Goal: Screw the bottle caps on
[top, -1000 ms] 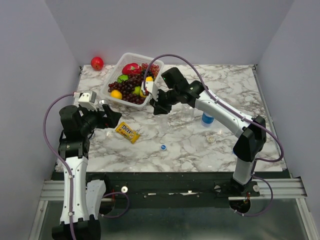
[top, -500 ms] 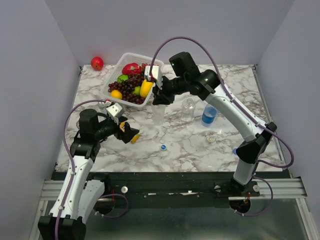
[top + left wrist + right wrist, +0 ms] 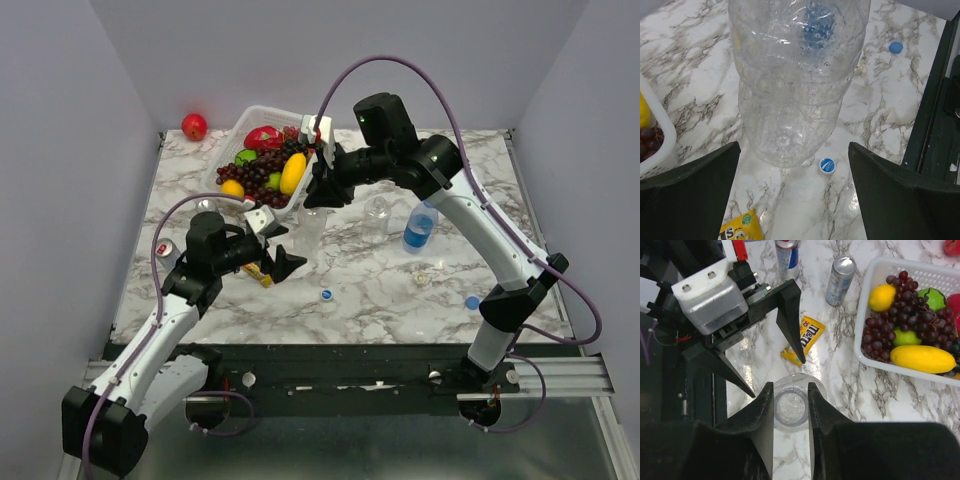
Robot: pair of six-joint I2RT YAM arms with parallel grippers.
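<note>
My right gripper (image 3: 318, 197) is shut on the open neck of a colourless bottle (image 3: 313, 229); in the right wrist view (image 3: 791, 407) its fingers clamp the neck on both sides. My left gripper (image 3: 285, 262) is open just left of that bottle; in the left wrist view the bottle (image 3: 795, 75) fills the gap ahead of the open gripper (image 3: 795, 200). A blue-and-white cap (image 3: 327, 295) (image 3: 827, 165) lies near the bottle's base. A second colourless bottle (image 3: 377, 215) and the blue-tinted bottle (image 3: 420, 228) stand to the right. A pale cap (image 3: 421, 278) and a plain blue cap (image 3: 471, 302) (image 3: 896, 47) lie nearer the front right.
A white basket (image 3: 222, 165) of fruit stands at the back left, its rim close to my right gripper. A yellow candy packet (image 3: 256, 270) (image 3: 805, 337) lies under my left gripper. Two slim cans (image 3: 788, 257) (image 3: 841, 272) stand at the left. A red apple (image 3: 194, 126) sits in the back corner.
My left gripper has swung right from the table's left side and now points open at the bottle. My right arm has risen, staying at the bottle's neck.
</note>
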